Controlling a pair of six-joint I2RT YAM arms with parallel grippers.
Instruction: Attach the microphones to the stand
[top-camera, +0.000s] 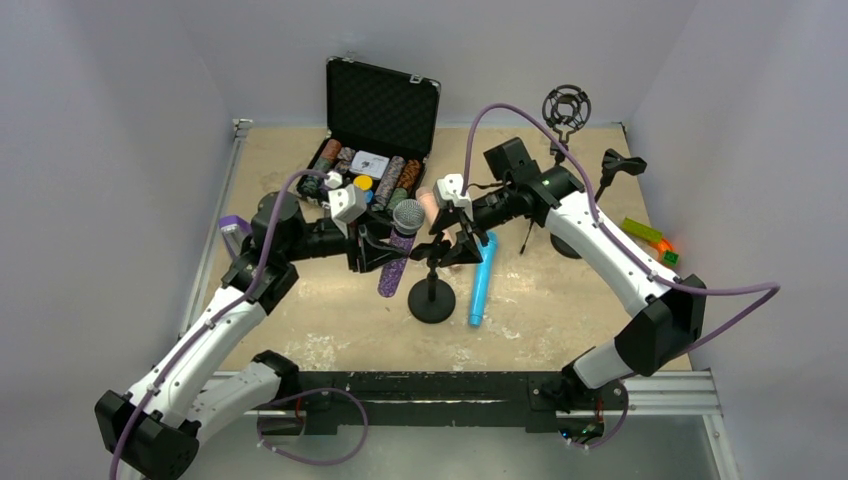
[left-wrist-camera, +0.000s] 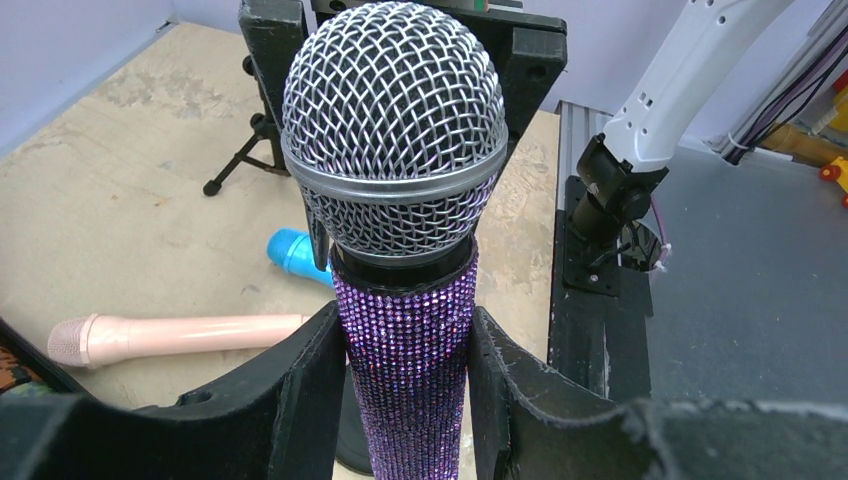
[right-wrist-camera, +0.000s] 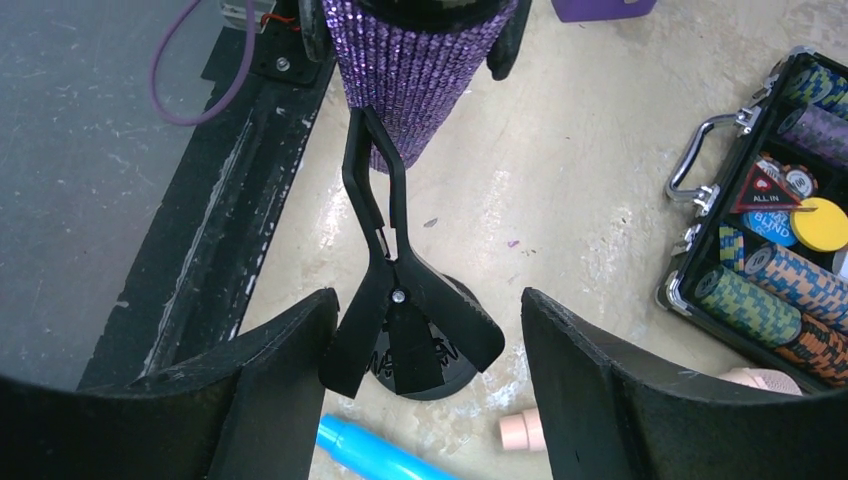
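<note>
My left gripper (top-camera: 385, 248) is shut on the glittery purple microphone (top-camera: 398, 262), held tilted with its grey mesh head (top-camera: 408, 215) up. In the left wrist view both fingers (left-wrist-camera: 300, 390) press its body (left-wrist-camera: 405, 350). The black stand (top-camera: 432, 300) has a round base and a spring clip (right-wrist-camera: 400, 320) on top. My right gripper (right-wrist-camera: 428, 300) is open, its fingers either side of the clip's handles. The purple body (right-wrist-camera: 420, 60) sits just beyond the clip's closed prongs. The blue microphone (top-camera: 483, 278) lies right of the stand. The pink microphone (left-wrist-camera: 180, 335) lies behind it.
An open case of poker chips (top-camera: 372, 150) stands at the back centre, and its edge shows in the right wrist view (right-wrist-camera: 780, 270). A shock-mount stand (top-camera: 566, 108) and another clip stand (top-camera: 620, 165) are at the back right. Green and orange items (top-camera: 650, 238) lie at the right.
</note>
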